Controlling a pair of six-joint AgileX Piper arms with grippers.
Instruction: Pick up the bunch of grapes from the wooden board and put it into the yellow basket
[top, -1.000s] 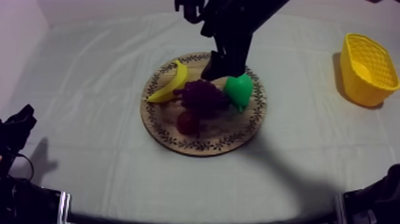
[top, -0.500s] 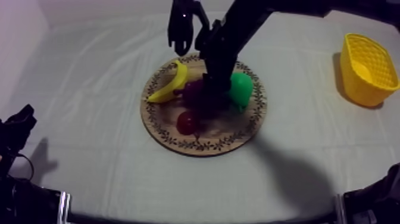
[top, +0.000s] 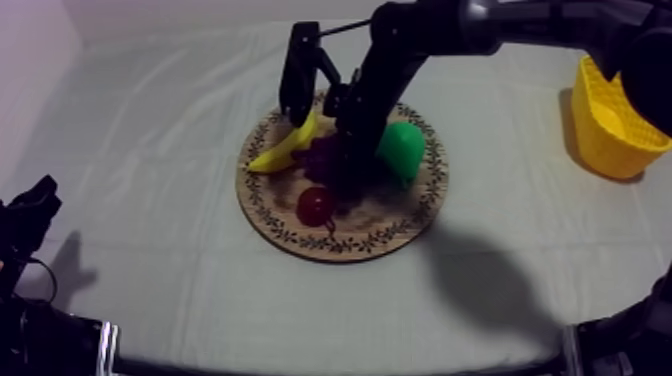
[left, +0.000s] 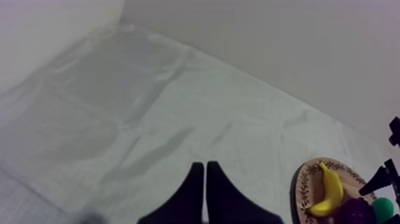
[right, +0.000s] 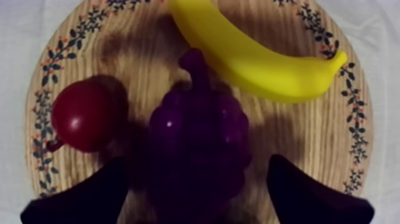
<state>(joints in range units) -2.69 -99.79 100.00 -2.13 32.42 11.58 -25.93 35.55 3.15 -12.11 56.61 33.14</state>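
1. The right tool (right: 196, 173) hangs low over the wooden board (right: 300, 140). Its two black fingers (right: 89, 193) are spread wide, one at each side of the bunch of grapes (right: 196, 134). A gap shows between each finger and the fruit, so the tool grips nothing.
2. The bunch of grapes lies on the board near its middle, between those fingers, with its stalk end pointing toward the banana (right: 256, 59).
3. The banana lies on the board along the patterned rim, just beyond the grapes' stalk. I cannot tell whether the two touch.
4. The small red fruit (right: 83, 116) sits on the board just beside the grapes, close to one finger of the right tool.
5. The pear (top: 402, 150) stands on the board at the side facing the yellow basket (top: 610, 115), just beside the grapes and next to the right arm.
6. The yellow basket stands on the worktop (top: 150, 130), well apart from the board, off the board's right side.
7. The right arm reaches in from beyond the board's far right and bends down over the fruit.
8. The left tool (left: 205, 179) has its fingers pressed together in a narrow wedge and holds nothing. It sits over bare cloth, well apart from the board, off the board's left side.
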